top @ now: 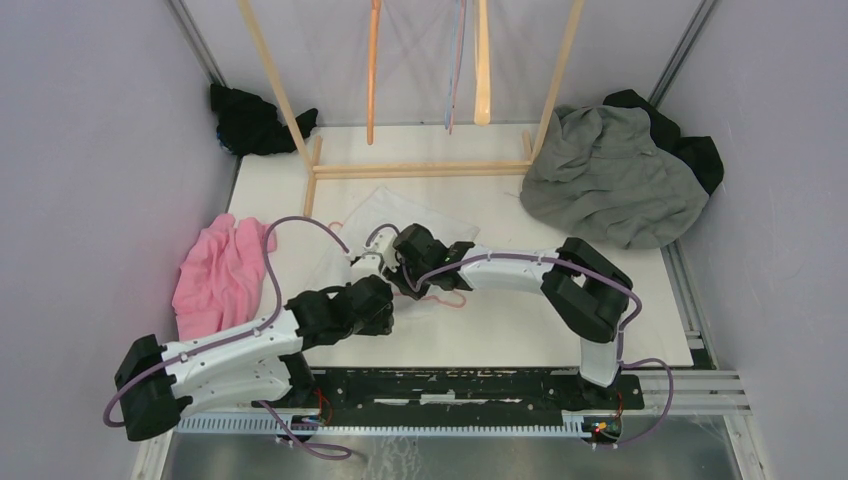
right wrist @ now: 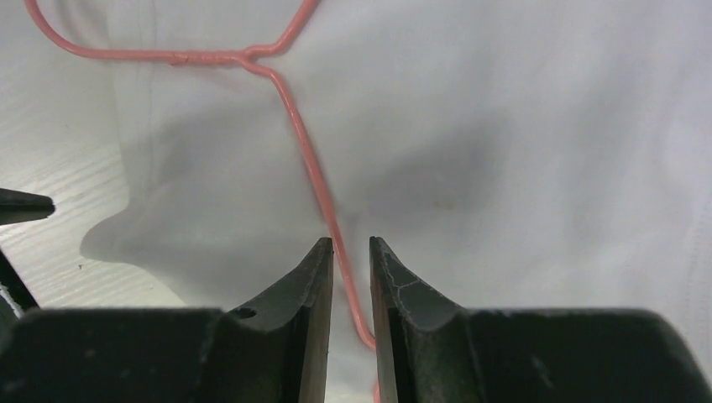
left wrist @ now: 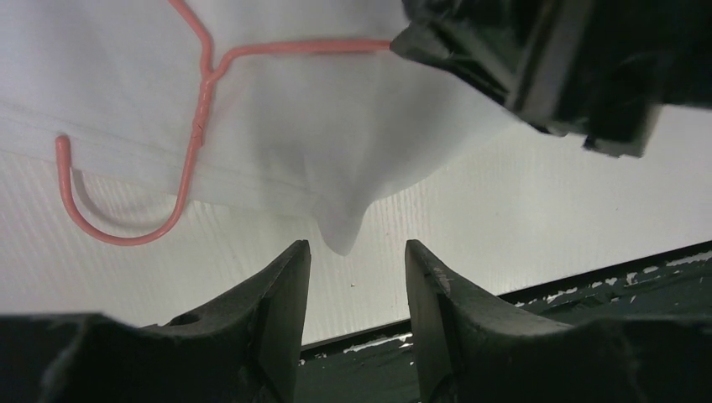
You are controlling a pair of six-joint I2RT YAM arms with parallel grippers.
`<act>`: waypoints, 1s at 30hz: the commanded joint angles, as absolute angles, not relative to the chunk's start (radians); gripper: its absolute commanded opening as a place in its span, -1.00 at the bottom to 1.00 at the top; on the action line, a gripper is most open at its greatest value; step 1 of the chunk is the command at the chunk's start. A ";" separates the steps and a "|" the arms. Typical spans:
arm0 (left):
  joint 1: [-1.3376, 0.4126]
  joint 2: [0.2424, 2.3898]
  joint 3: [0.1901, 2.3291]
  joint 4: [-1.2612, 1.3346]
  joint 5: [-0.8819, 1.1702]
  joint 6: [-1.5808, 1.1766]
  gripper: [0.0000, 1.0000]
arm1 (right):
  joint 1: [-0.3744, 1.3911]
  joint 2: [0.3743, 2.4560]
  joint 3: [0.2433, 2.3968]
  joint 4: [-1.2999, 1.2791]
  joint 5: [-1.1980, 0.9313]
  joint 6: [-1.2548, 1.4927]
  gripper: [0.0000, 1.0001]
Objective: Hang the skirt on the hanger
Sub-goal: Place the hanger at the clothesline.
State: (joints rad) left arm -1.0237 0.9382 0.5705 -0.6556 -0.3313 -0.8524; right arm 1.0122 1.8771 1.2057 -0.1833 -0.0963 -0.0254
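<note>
The white skirt [top: 380, 215] lies flat on the table, and also shows in the left wrist view [left wrist: 336, 126] and the right wrist view [right wrist: 504, 126]. A pink wire hanger [top: 452, 303] lies on top of it; its hook shows in the left wrist view [left wrist: 197, 126]. My right gripper [top: 408, 282] is nearly closed around a hanger wire [right wrist: 306, 159], which runs between its jaws [right wrist: 351, 243]. My left gripper [top: 388, 298] is open just short of a skirt corner [left wrist: 340, 239], its fingertips [left wrist: 357, 252] either side of it but apart from the cloth.
A wooden rack [top: 420, 170] with hanging hangers [top: 372, 70] stands at the back. A pink cloth [top: 215, 275] lies at the left, a grey garment [top: 610, 185] at the right, a black cloth [top: 255, 120] in the back left corner. The right gripper's body [left wrist: 546, 67] is close beside the left one.
</note>
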 commanded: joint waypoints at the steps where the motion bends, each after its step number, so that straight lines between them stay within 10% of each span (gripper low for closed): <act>1: -1.027 0.919 0.612 -0.596 -0.417 -0.907 0.04 | 1.019 1.902 1.206 -0.194 -0.102 -0.038 -0.45; 13: -1.027 0.912 0.525 -0.499 -0.487 -0.953 0.00 | 1.032 1.944 1.204 -0.194 -0.081 -0.034 -0.43; 30: -1.026 0.783 0.639 -0.694 -0.552 -0.938 -0.01 | 1.004 1.840 1.224 -0.228 -0.183 0.027 -0.94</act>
State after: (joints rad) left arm -1.0233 0.8215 0.5728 -0.6395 -0.4873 -0.9123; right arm 1.0245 1.9224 1.2026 -0.2131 -0.1162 -0.0151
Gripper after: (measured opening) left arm 0.494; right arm 0.043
